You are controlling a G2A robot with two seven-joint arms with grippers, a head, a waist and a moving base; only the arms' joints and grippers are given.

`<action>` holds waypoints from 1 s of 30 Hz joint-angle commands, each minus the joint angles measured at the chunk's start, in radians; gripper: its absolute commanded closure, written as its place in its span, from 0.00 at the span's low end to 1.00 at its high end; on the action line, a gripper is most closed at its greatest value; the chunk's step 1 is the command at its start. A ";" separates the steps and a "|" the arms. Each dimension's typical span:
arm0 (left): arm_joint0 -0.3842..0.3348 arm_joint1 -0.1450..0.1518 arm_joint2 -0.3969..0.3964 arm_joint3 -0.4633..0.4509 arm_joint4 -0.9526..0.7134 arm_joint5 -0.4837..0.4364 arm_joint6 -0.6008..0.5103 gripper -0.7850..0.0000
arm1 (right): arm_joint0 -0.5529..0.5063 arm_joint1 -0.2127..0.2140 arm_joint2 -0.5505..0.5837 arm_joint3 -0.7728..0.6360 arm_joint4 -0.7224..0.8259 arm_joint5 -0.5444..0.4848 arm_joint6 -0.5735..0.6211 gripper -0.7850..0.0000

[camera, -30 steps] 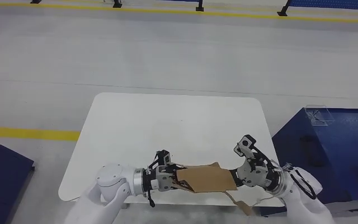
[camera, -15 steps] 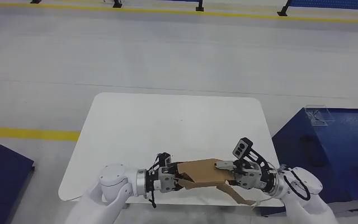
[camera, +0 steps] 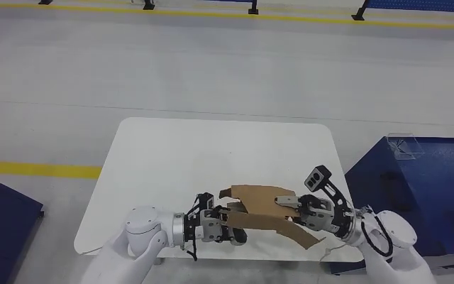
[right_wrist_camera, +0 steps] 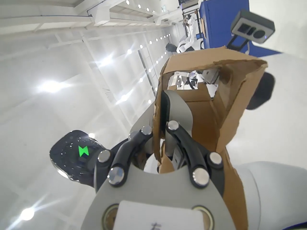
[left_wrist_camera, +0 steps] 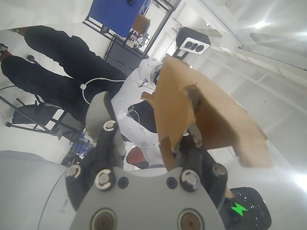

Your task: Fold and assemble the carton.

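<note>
Left of the carton (camera: 257, 201), the counter (camera: 177, 163) runs white to its rounded edge, and more of its top stretches beyond the carton. At the carton's left end the left hand (camera: 230, 226) stands wide, one finger against the cardboard and the other apart from it. The half-opened carton is held in the air above the counter's near edge. The right hand (right_wrist_camera: 160, 114) pinches the carton's right wall. Right of the carton, past the counter's edge, stands a blue bin (camera: 404, 184).

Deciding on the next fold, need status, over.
Left gripper open, one finger at carton edge. Right gripper shut on carton wall. Carton part-opened, held over table. No obstruction seen.
</note>
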 commanded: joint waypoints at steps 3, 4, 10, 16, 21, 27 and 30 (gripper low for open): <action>0.000 0.000 0.000 0.000 0.000 0.000 0.000 0.00 | 0.002 0.001 0.018 -0.002 -0.056 -0.108 -0.017 1.00; 0.000 0.000 0.000 0.000 0.000 0.000 0.000 0.00 | 0.002 0.001 0.018 -0.002 -0.056 -0.108 -0.017 1.00; 0.000 0.000 0.000 0.000 0.000 0.000 0.000 0.00 | 0.002 0.001 0.018 -0.002 -0.056 -0.108 -0.017 1.00; 0.038 -0.001 -0.048 -0.027 -0.038 -0.126 0.096 0.00 | -0.003 0.003 0.008 -0.011 -0.037 -0.098 0.012 1.00; 0.089 0.008 -0.113 -0.085 -0.015 -0.212 0.139 0.00 | -0.008 0.007 0.031 -0.004 -0.055 -0.125 0.028 1.00; 0.141 0.015 -0.154 -0.156 -0.026 -0.280 0.108 0.00 | -0.009 0.007 0.035 0.001 -0.053 -0.126 0.019 1.00; 0.141 0.015 -0.153 -0.161 -0.021 -0.284 0.110 0.00 | -0.012 0.007 0.043 -0.014 -0.098 -0.170 -0.025 1.00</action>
